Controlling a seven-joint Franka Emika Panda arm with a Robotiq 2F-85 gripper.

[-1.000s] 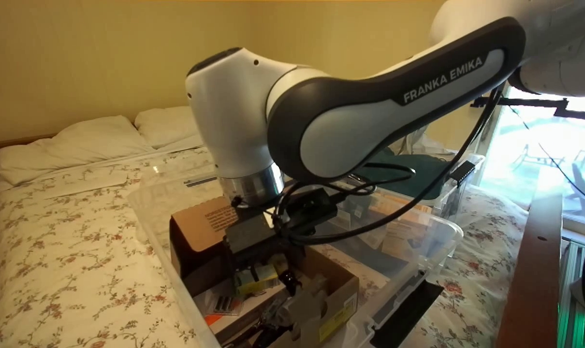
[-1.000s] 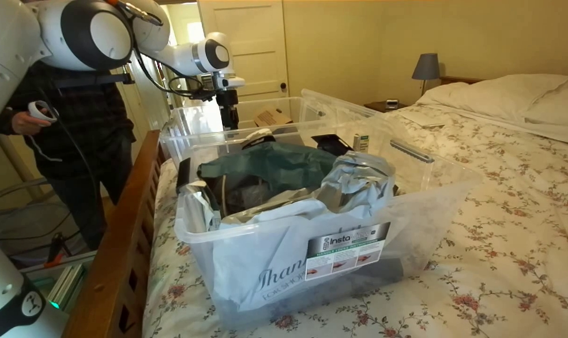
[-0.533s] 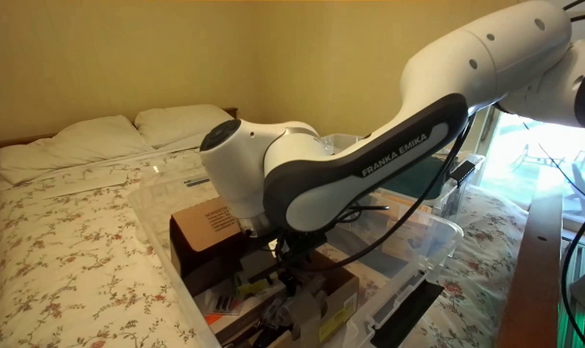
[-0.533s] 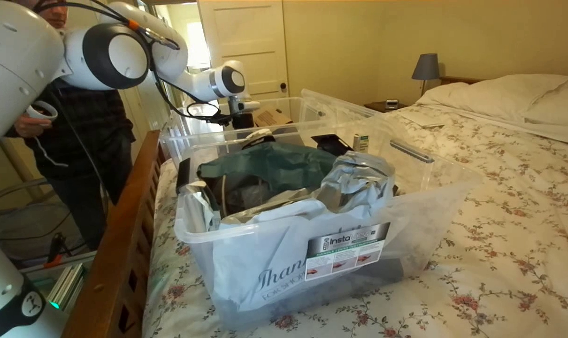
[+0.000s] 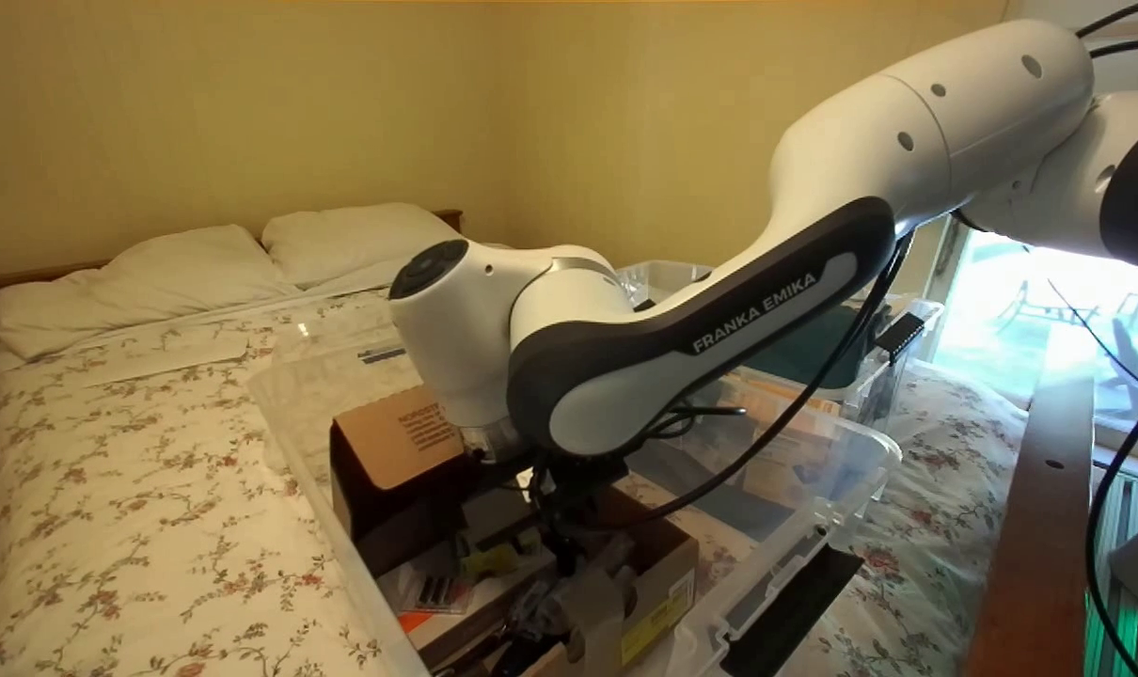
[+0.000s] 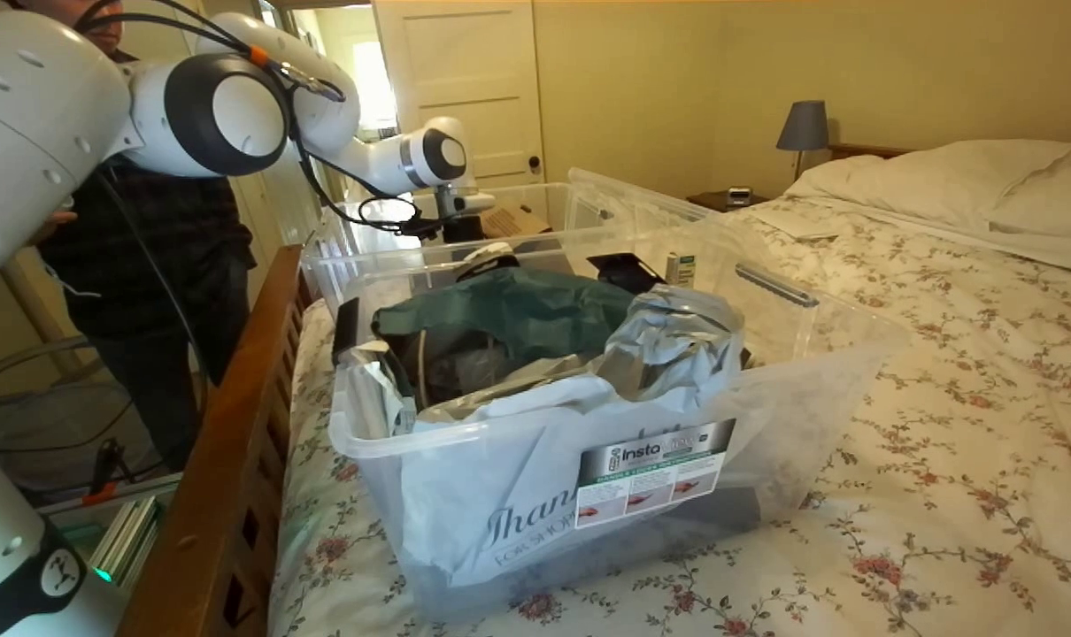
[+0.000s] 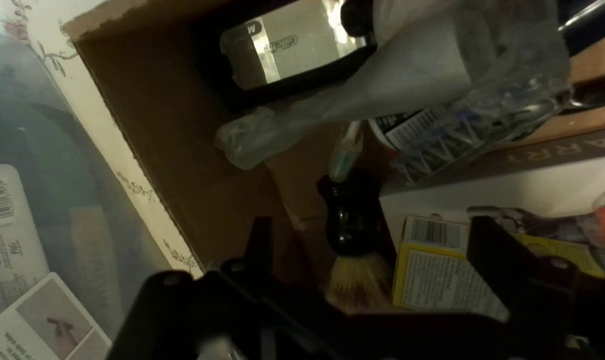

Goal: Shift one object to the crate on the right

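Two clear plastic tubs stand on the bed. The crate with bags and green cloth shows its rim in both exterior views. My gripper is open and empty, low over the cardboard box in the other tub. Between its fingers in the wrist view lie a black-handled shaving brush and part of a small yellow-and-white box. The right finger covers part of that box. In an exterior view the gripper is partly hidden behind tub walls; its contact with anything cannot be told.
A black Gillette pack and a crumpled clear plastic bag lie in the cardboard box. Its brown flap stands up beside the wrist. Tub walls surround the gripper. A wooden bed rail runs along the side. A person stands behind.
The arm has come down, lowering the gripper into the tub over the cardboard box. In the last half second it has moved only slightly. The tub contents look unmoved.
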